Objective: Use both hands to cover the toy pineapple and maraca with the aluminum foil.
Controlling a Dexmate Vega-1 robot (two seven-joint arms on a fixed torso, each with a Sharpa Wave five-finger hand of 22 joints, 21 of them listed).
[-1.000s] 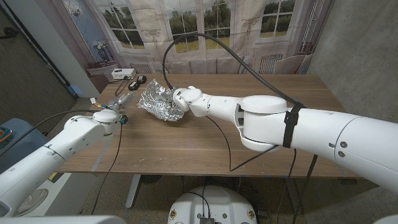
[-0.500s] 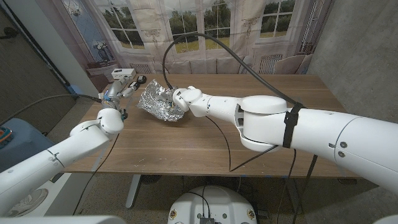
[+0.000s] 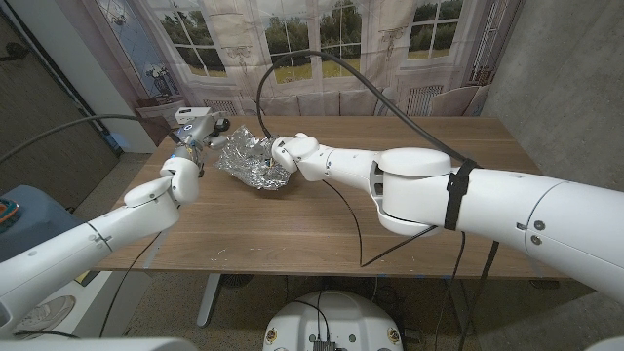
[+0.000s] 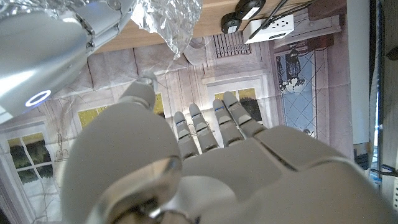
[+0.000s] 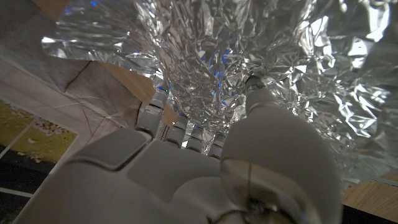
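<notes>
wooden table, white power strip

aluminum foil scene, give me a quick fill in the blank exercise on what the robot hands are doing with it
1. The crumpled aluminum foil lies on the wooden ____.
2. The ____ robot hand presses against the foil.
3. The left robot hand holds ____, its fingers apart beside the foil.
4. In the right wrist view the fingers reach into the ____.

Missing words: table; right; nothing; foil
</notes>
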